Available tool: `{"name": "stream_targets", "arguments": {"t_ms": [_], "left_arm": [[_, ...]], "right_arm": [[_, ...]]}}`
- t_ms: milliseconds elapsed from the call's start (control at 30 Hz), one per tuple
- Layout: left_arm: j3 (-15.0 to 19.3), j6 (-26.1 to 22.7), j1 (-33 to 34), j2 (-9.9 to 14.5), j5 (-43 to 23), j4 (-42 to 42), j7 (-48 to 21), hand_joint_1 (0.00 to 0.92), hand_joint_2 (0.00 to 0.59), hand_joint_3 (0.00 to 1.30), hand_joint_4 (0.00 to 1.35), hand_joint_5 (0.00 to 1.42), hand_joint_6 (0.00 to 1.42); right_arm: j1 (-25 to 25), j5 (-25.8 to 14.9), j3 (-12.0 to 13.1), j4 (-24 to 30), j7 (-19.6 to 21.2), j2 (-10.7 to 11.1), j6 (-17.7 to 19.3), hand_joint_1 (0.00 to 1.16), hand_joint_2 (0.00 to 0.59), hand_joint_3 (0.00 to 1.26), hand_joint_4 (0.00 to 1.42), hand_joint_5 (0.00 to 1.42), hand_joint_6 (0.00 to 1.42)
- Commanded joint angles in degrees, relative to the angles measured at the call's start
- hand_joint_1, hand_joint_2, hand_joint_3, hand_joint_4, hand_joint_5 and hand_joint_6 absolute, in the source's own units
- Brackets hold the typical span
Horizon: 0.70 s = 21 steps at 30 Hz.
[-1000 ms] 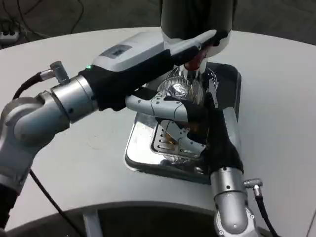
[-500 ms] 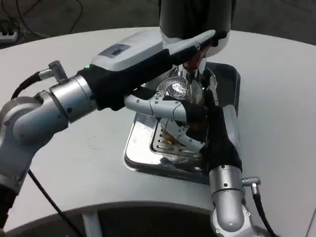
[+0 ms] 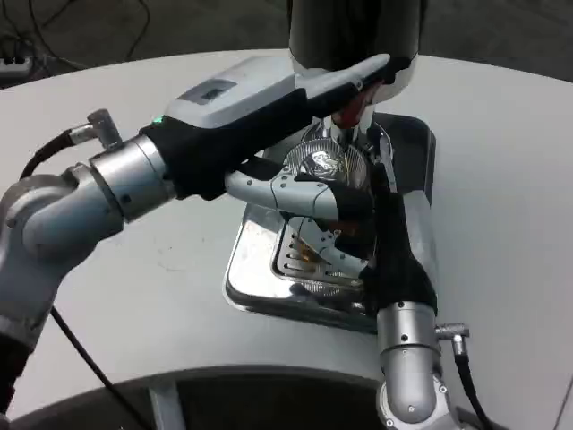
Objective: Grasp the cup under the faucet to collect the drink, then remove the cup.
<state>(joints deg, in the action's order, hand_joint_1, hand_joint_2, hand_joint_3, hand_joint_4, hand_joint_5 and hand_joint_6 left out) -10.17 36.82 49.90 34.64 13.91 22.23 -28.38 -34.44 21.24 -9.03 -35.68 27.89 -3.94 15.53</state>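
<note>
The right hand comes up from the near edge of the bench and its dark fingers reach around the side of the clear ribbed cup, so it appears to be closing around the cup, though the left forearm crosses in front and hides much of the grip. The left hand reaches further back, with a white finger laid against the red faucet lever under the dispenser body; whether that hand is curled or spread I cannot tell, since only one finger shows clearly. The cup sits directly below the spout, above the perforated grate of the shiny drip tray, which rests on the white bench. The step in hand looks like grasping the cup for filling. To do it well, the right hand should keep the cup upright and centred under the spout, without squeezing the thin ribbed wall hard enough to buckle it. The left hand should press the lever steadily and release it before the cup moves. When drawing the cup out, a level path toward the robot, low over the tray, would avoid spills and clear the crossing left forearm.
</note>
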Motion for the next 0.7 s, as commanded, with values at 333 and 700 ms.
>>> {"name": "stream_targets", "arguments": {"t_ms": [333,700], "left_arm": [[-0.16,-2.85,-2.18,-0.1,-3.48,2.73,-3.9,0.0,0.058,0.04,0.07,0.17,0.09],[1.84,-7.58,-2.38,-1.89,-11.05,3.38,-7.3,0.0,0.065,0.04,0.05,0.16,0.08]], "right_arm": [[-0.44,0.81,-0.99,-2.89,1.39,-0.59,-0.99,0.79,0.185,0.15,0.36,0.39,0.28],[-1.33,0.99,-0.55,-3.47,2.17,-0.04,-1.05,0.83,0.191,0.27,0.51,0.57,0.43]]}}
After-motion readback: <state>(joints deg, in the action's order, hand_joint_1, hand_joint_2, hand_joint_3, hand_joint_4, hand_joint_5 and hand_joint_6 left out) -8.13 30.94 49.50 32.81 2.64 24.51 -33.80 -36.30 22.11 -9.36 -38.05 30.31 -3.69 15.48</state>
